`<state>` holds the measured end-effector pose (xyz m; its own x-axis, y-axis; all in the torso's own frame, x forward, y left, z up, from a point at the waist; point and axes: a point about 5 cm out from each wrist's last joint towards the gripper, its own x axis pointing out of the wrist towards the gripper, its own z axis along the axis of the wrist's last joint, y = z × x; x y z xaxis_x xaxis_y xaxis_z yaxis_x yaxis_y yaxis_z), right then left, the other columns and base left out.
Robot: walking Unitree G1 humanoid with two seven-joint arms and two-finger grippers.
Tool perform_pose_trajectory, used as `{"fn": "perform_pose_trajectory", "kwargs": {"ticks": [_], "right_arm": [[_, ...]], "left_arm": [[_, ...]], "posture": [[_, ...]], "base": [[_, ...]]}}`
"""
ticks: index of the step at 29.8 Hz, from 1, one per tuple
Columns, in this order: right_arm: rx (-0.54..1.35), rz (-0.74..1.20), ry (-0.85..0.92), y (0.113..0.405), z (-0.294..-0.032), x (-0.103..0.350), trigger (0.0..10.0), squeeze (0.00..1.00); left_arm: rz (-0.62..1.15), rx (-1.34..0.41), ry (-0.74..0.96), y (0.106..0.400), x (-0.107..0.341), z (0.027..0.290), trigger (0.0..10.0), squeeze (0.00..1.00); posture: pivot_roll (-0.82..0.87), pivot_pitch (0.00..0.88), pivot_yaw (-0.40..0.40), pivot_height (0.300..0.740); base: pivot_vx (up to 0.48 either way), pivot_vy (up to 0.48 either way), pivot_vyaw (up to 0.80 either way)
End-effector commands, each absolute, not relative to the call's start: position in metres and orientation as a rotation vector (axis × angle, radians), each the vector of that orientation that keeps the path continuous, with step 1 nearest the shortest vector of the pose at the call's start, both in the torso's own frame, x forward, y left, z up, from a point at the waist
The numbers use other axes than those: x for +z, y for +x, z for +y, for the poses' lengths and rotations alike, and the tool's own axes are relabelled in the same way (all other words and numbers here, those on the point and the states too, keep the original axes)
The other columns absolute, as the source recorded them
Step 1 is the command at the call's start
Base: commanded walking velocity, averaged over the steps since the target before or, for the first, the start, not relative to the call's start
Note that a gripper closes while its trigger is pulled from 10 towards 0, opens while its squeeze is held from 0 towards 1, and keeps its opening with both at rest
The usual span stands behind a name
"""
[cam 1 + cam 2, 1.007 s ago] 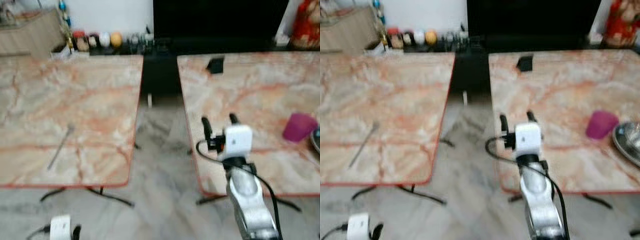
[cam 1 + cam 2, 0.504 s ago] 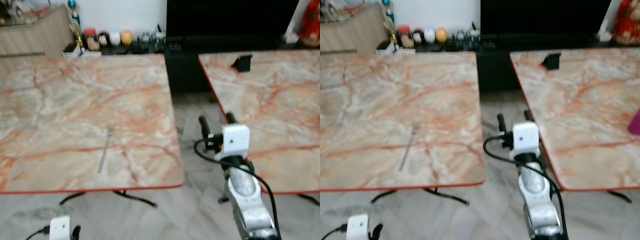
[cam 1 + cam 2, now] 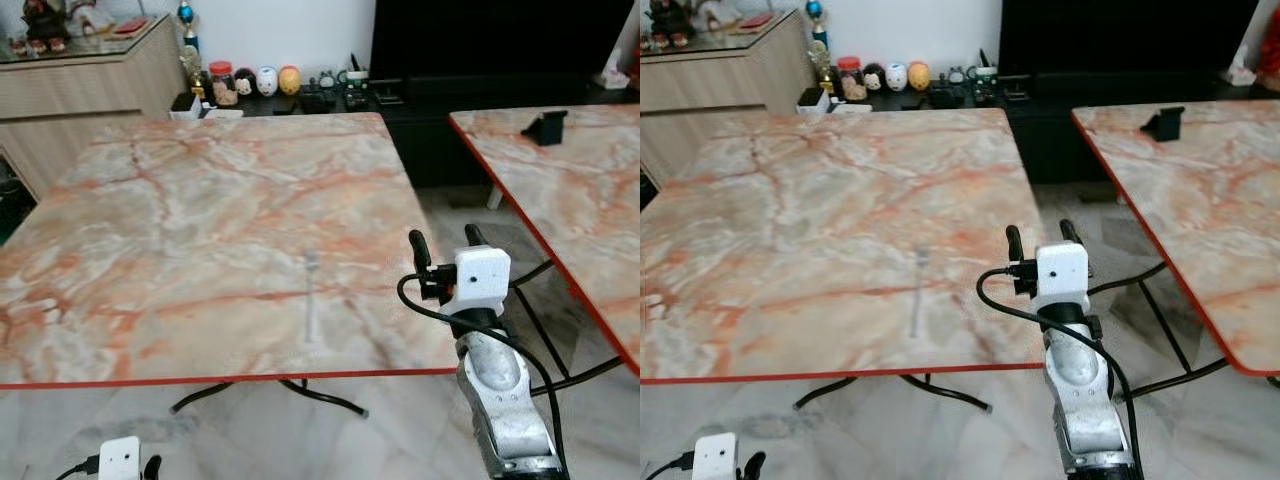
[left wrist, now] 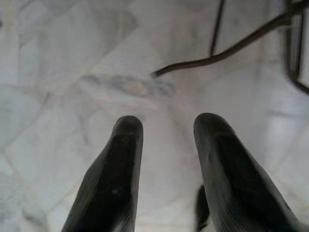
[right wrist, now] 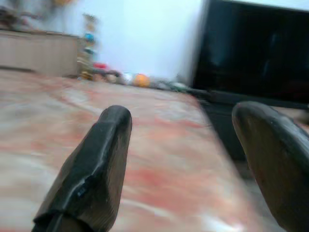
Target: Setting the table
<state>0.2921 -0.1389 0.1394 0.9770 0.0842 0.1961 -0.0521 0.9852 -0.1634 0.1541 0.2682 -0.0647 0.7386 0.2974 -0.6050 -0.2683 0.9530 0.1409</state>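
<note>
A silver fork lies on the marble table in front of me, towards its near edge and right of centre. My right gripper is raised at that table's right edge, a little right of the fork, open and holding nothing; in the right wrist view its fingers stand wide apart over the tabletop. My left arm hangs low at the lower left, and its gripper is open over the pale floor tiles.
A second marble table stands to the right across a narrow gap, with a small black stand on it. Behind are a black TV unit, a low shelf with jars and small figures, and a wooden sideboard.
The camera has swung left: the left table with the fork now sits in the middle, and the purple cup and right table have slid out to the right. My right gripper stays raised and open.
</note>
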Motion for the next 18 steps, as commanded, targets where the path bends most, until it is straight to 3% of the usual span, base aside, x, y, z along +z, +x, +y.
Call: {"fn": "perform_pose_trajectory", "kwargs": {"ticks": [1,12,18], "right_arm": [[0.065,-0.224,-0.160,0.2934,-0.1416,0.1455,10.0,0.00],[0.063,-0.226,-0.156,0.2957,-0.1419,0.1465,10.0,0.00],[0.058,-0.225,-0.160,0.2958,-0.1442,0.1461,10.0,0.00]], "left_arm": [[0.665,0.312,0.043,0.1573,-0.0635,0.2679,10.0,0.00],[0.666,0.315,0.044,0.1574,-0.0636,0.2678,10.0,0.00],[0.666,0.306,0.049,0.1571,-0.0638,0.2670,10.0,0.00]], "posture": [[-0.03,0.000,0.010,0.724],[-0.03,0.000,0.007,0.724],[-0.03,0.000,0.010,0.724]], "base": [[0.000,0.469,0.00],[0.000,0.464,0.00],[0.000,0.000,0.00]]}}
